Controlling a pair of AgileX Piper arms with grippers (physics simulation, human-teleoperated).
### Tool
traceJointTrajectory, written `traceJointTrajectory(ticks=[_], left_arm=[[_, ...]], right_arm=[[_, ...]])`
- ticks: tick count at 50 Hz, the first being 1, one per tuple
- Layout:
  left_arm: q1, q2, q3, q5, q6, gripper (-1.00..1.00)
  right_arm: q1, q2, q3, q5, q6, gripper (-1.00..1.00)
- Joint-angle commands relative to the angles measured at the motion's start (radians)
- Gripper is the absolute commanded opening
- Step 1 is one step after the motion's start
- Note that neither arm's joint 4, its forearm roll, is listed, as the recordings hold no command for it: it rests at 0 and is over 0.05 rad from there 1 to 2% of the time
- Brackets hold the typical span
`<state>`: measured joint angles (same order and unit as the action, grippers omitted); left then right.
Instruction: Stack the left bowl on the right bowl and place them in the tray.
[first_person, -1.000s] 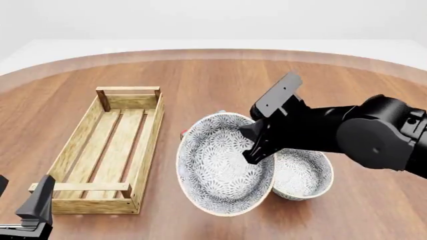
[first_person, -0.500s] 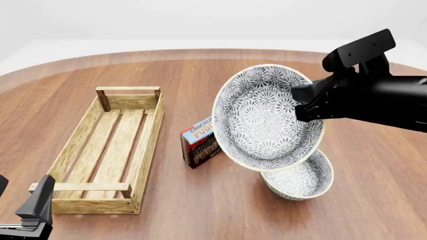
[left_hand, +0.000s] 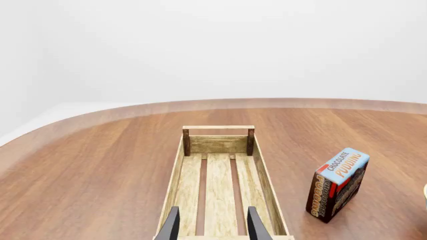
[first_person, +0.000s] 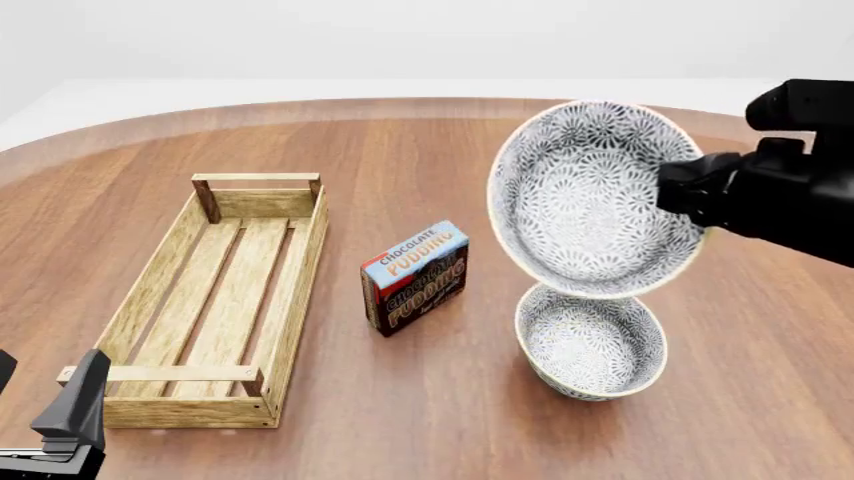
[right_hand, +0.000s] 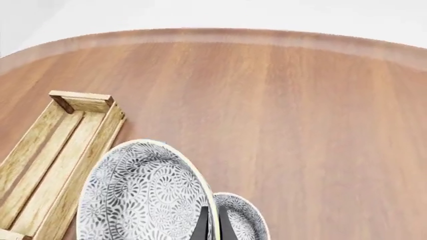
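Aloft, left bowl (first_person: 587, 195) in right gripper (first_person: 681, 190) fingers.

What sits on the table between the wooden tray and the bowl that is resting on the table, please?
The chocolate pudding box stands upright between the tray and the resting bowl, apart from both, with bare table on either side; the front view shows this.

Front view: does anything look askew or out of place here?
The lifted bowl hangs steeply tilted in the right gripper, nearly on edge above the other bowl. The pudding box stands between tray and bowls.
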<state>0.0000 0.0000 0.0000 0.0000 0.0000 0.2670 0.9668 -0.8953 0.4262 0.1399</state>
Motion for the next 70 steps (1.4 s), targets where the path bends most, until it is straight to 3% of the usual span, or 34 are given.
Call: traceJointTrajectory(ticks=[1, 25, 45, 70], left_arm=[[0.000, 0.000, 0.000, 0.000, 0.000, 1.00], [0.000, 0.000, 0.000, 0.000, 0.000, 1.00], [0.000, 0.000, 0.000, 0.000, 0.000, 1.00], [0.000, 0.000, 0.000, 0.000, 0.000, 1.00]], right_arm=[[-0.085, -0.041, 0.061, -0.044, 0.096, -1.00], [-0.155, -0.062, 0.230, -0.189, 0.248, -1.00], [-0.187, 0.015, 0.358, -0.363, 0.287, -1.00], [-0.175, 0.048, 0.489, -0.501, 0.338, -1.00]])
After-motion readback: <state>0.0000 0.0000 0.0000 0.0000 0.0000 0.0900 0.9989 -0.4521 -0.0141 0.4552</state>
